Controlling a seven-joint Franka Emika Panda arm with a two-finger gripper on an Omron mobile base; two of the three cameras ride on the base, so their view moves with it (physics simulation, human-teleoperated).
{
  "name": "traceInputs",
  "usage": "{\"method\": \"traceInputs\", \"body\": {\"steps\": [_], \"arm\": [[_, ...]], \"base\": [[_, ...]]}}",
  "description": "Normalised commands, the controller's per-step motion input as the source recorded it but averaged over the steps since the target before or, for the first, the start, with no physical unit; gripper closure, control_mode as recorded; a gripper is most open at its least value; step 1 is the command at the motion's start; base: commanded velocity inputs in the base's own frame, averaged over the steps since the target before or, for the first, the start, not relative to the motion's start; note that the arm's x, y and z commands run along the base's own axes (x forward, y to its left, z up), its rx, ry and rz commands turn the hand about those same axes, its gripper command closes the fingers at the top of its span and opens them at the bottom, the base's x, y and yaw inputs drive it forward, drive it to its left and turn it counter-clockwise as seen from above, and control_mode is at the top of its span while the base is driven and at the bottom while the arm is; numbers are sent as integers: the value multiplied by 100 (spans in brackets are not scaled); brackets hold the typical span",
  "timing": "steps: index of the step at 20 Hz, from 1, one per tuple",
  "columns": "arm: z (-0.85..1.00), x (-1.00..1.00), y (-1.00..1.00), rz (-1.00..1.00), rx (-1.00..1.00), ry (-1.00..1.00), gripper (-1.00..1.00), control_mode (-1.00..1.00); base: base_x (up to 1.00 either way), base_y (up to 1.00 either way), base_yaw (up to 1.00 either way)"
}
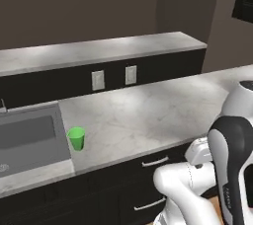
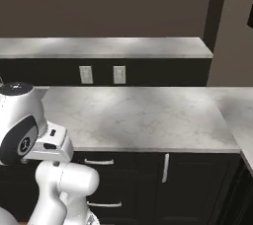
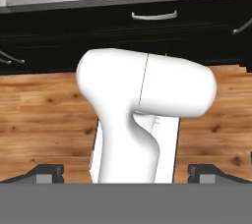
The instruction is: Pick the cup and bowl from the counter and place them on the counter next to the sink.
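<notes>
A dark-walled kitchen holds a long white-grey marbled counter (image 1: 148, 110) over black cabinets, with a raised ledge behind it and two wall outlets (image 1: 113, 78) in the dark backsplash. The sink (image 1: 29, 137) is recessed into the counter at the far left of the left base view. Taking the sink as the landmark, the cup (image 1: 76, 138) stands upright on the counter just beside its right edge, near the front lip of the stone. That already looks like the place the task names for it. The bowl cannot be placed from these pictures.

The gripper (image 3: 126, 175) is folded low in front of the cabinets, pointing down toward the wooden floor (image 3: 44, 115), its two dark fingertips (image 3: 47, 171) set wide apart with nothing between them.

The step in hand seems to be unfolding the arm and finding the bowl. To do it well, the arm should rise clear of the cabinet fronts and drawer handles (image 1: 155, 161) before swinging over the stone. It should keep well away from the cup beside the sink, since a light tumbler would tip at a brush. For a wide shallow bowl, a grip on the rim from above is the likely choice.
</notes>
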Motion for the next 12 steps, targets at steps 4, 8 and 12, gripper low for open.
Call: {"method": "traceInputs", "body": {"steps": [4, 8, 12], "arm": [[0, 0, 0, 0, 0, 0, -100, 100], [0, 0, 0, 0, 0, 0, -100, 100], [0, 0, 0, 0, 0, 0, -100, 100]], "base": [[0, -52, -35], [1, -35, -43], [10, 7, -46]]}}
